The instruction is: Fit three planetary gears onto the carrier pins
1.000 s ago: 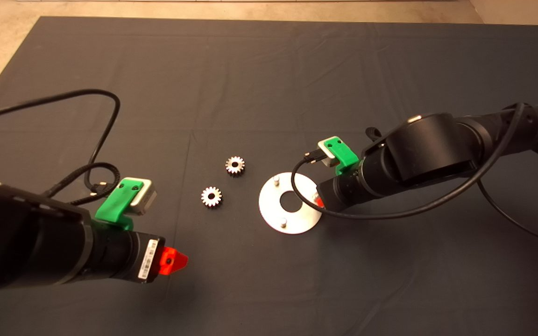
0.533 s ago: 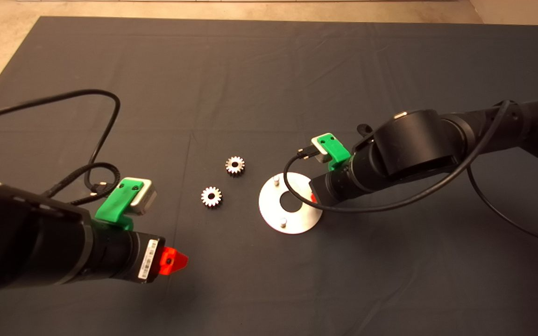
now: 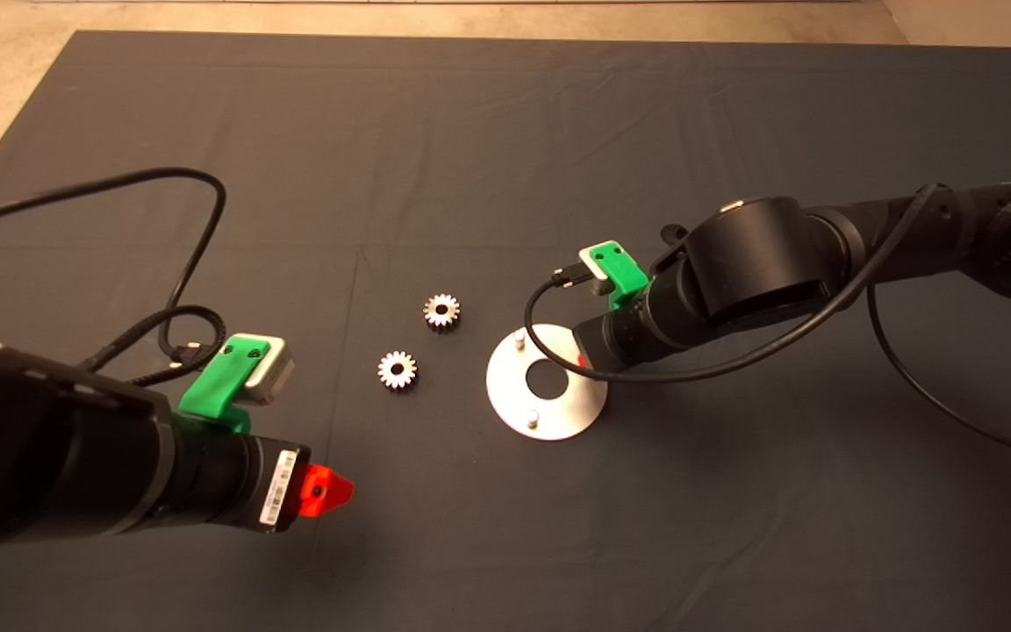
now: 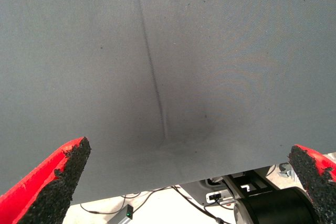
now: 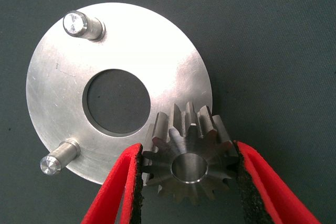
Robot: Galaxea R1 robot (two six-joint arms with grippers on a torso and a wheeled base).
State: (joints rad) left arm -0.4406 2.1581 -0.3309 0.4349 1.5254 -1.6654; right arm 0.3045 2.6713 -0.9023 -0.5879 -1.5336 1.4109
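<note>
Right wrist view: right claw (image 5: 189, 182) grips gear (image 5: 190, 158) over disc (image 5: 58, 77) edge (left claw (image 4: 184, 182) wide).

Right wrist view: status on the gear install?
Right pincer shut on a small silvery toothed gear, over the shiny round metal disc. Two bare pins visible; two gears on the mat. Left pincer open, parked. Nothing blocking.

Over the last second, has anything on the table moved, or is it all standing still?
The right gripper, clamped on a gear, has slid further in from the right across the disc, towards its centre hole. Everything else stayed put: the two loose gears on the mat, the disc with its pins, and the left gripper, open at the lower left.
</note>
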